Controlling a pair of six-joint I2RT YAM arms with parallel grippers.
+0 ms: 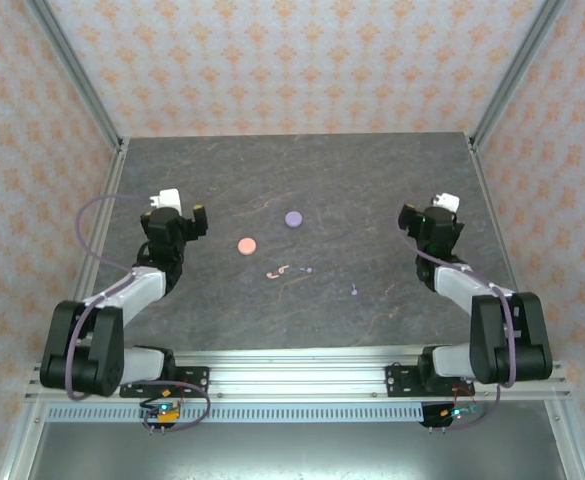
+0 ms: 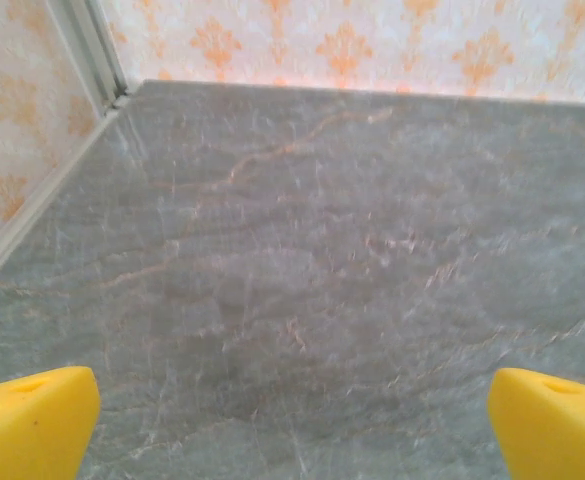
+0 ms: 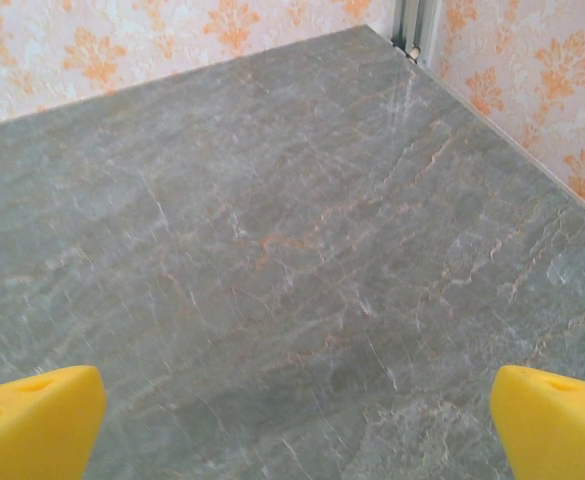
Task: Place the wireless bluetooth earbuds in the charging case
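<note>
Earbuds [image 1: 284, 268] loose on the grey table [image 1: 372, 180], near its middle: pale pink earbuds [image 1: 274, 273] close together, lilac earbuds [image 1: 309, 269] to their right, set apart from each other. Pink case [image 1: 247, 245] and lilac case [image 1: 293, 218] just behind, untouched, lids too small to read. Left jaws and right jaws spread wide, empty, both moving, still well out to either side, probably leaving room for a first pick.

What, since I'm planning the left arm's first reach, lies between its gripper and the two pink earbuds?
Only the pink case, lying nearly on the straight line from the left gripper to the pink earbuds. It is low, so a reach from above would likely clear it.
</note>
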